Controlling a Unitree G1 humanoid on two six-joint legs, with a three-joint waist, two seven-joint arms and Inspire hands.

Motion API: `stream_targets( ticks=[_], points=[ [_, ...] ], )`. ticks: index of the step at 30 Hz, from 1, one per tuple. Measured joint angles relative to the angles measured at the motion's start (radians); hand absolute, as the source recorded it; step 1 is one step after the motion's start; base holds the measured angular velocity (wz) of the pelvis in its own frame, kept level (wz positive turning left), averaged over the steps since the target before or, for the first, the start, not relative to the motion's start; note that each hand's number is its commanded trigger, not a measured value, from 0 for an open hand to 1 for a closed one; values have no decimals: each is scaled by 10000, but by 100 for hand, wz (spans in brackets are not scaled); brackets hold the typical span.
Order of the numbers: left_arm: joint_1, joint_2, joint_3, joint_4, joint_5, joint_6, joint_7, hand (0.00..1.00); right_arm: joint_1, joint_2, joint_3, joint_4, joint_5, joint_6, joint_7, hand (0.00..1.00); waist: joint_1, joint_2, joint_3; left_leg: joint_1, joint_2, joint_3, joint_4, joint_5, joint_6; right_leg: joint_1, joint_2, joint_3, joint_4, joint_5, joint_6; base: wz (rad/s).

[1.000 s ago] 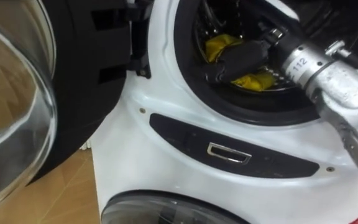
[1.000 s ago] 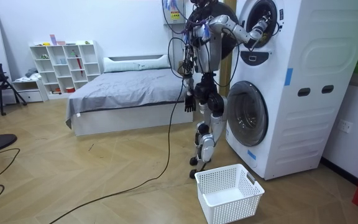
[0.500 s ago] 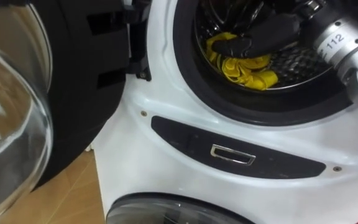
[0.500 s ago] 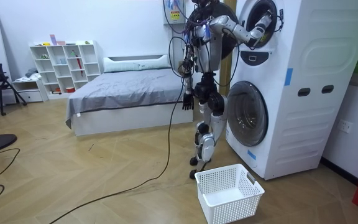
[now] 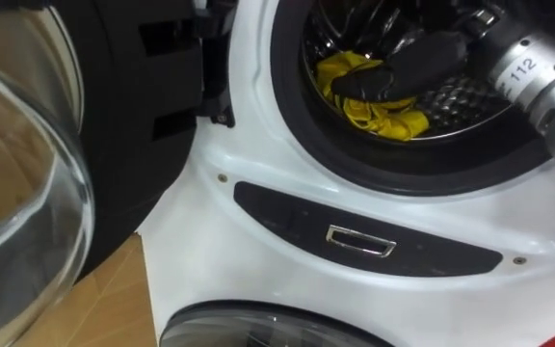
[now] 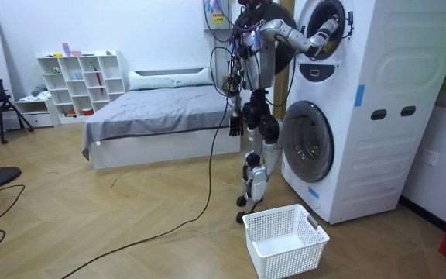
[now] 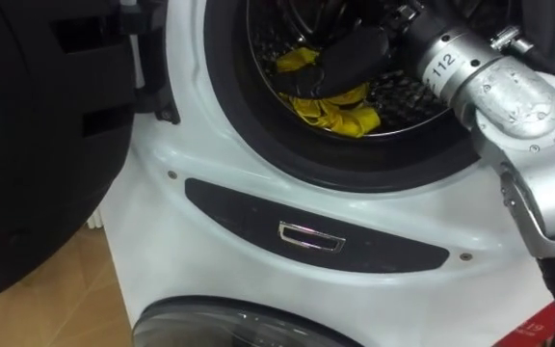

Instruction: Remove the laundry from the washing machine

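Right hand [image 5: 410, 60] reaches into the upper washing machine's drum [image 5: 456, 96], resting on the yellow garment [image 5: 391, 120]; garment extends below and left of it; finger closure cannot be told; left hand [image 6: 235, 124] hangs well apart.

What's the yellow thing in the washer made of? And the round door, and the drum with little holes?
The yellow thing looks like soft cloth: crumpled in folds. The door seems clear, shiny glass: the floor shows through. The drum is probably metal: it glints.
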Motion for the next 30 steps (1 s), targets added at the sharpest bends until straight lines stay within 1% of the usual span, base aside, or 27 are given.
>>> stream_targets(
  ticks=[1, 2, 4, 6, 7, 8, 9, 10, 11, 13, 15, 16, 17, 21, 23, 25, 29, 30],
  points=[
    [-27, 3, -2, -48, -10, 10, 0, 0, 82, -107, 29, -3, -224, 0, 127, 0, 24, -20, -7, -1, -10, -3, -21, 2, 3, 16, -2, -6, -41, 1, 1, 0],
    [-20, 3, -2, -120, -31, 10, 0, 0, 138, -146, 73, -19, -536, 4, 289, 0, 34, -59, -30, -3, -27, -2, -44, 8, 11, 32, -6, -1, -112, 1, 1, 0],
    [-43, 2, -2, -121, -74, 14, -4, 0, 243, -278, 105, -66, -1148, 9, 565, 0, 41, -97, -25, 2, -25, 0, -50, 8, 11, 33, -5, 1, -115, 1, 1, 0],
    [-67, 2, -20, -118, -82, 19, -23, 0, 247, -357, 268, -50, -1770, 101, 844, 0, 40, -129, -7, 11, -23, 5, -49, 8, 11, 38, -5, -5, -117, 1, 1, -2],
    [-73, 7, -33, -83, -72, 19, -42, 0, 252, -399, 319, -30, -2120, 172, 1089, 0, 64, -187, 26, 50, -20, 17, -63, 8, 11, 45, -5, 2, -116, 1, 1, -7],
    [-199, 46, -35, 1, -73, 44, -87, 0, 257, -433, 382, 146, -2300, 210, 1295, 0, 95, -223, 74, 138, -18, 27, -164, 20, 14, 28, -7, -5, -130, 1, 1, -6],
    [-220, 73, -34, 30, -73, 84, -119, 0, 257, -457, 446, 242, -2369, 224, 1404, 0, 107, -264, 52, 158, -16, 26, -183, 21, 15, 32, -7, -11, -126, 1, 1, -4],
    [-241, 129, -36, 60, -73, 142, -171, 0, 257, -480, 563, 402, -2409, 281, 1619, 0, 117, -360, 15, 170, -13, 14, -187, 18, 17, 41, -2, -25, -127, 1, 1, 0],
    [-274, 154, -39, 62, -72, 180, -207, 0, 255, -537, 647, 522, -2471, 330, 1801, 0, 139, -424, 39, 175, -14, 9, -184, 17, 17, 49, 2, -17, -126, 1, 1, 0],
    [-416, 154, -66, 96, -51, 225, -245, 0, 250, -571, 666, 727, -2609, 348, 2083, 0, 190, -462, 58, 171, -14, 12, -156, 14, 23, 47, 12, 0, -129, 27, 23, -5],
    [-503, 169, -147, 105, -43, 244, -263, 0, 246, -586, 652, 868, -2666, 354, 2311, 0, 247, -453, 64, 172, -24, 14, -150, 12, 29, 52, 26, 44, -128, 41, 28, -5],
    [-526, 187, -174, 121, -43, 268, -272, 0, 238, -597, 632, 979, -2704, 364, 2452, 0, 312, -433, 79, 168, -32, 17, -153, 3, 43, 56, 65, 191, -128, 43, 29, -4],
    [-653, 223, -250, 142, -43, 308, -288, 0, 227, -627, 626, 1092, -2767, 372, 2562, 0, 360, -425, 86, 168, -44, 17, -149, 0, 49, 60, 68, 239, -128, 44, 30, -4],
    [-679, 278, -357, 189, -3, 416, -370, 0, 226, -705, 566, 1276, -2779, 453, 2850, 0, 442, -401, 103, 165, -79, 14, -150, 11, 71, 60, 36, 239, -124, 44, 30, 0],
    [-639, 277, -358, 199, 10, 563, -386, 0, 227, -730, 499, 1400, -2779, 550, 2982, 0, 517, -397, 106, 163, -91, 13, -145, 22, 87, 61, 29, 242, -121, 44, 31, 0],
    [-644, 278, -358, 267, 15, 589, -387, 0, 228, -731, 414, 1437, -2785, 661, 3101, 0, 554, -381, 118, 163, -99, 2, -140, 26, 95, 69, 25, 235, -120, 46, 34, 0],
    [-651, 314, -358, 361, 13, 595, -406, 0, 231, -730, 292, 1272, -3016, 661, 3257, 0, 548, -326, 158, 139, -115, -45, -122, 29, 99, 68, 29, 231, -122, 48, 38, 2],
    [-652, 315, -357, 362, 14, 595, -408, 0, 231, -730, 278, 1220, -3059, 667, 3291, 11, 547, -313, 167, 137, -117, -52, -122, 29, 99, 68, 29, 230, -122, 48, 38, 3]
  ],
)
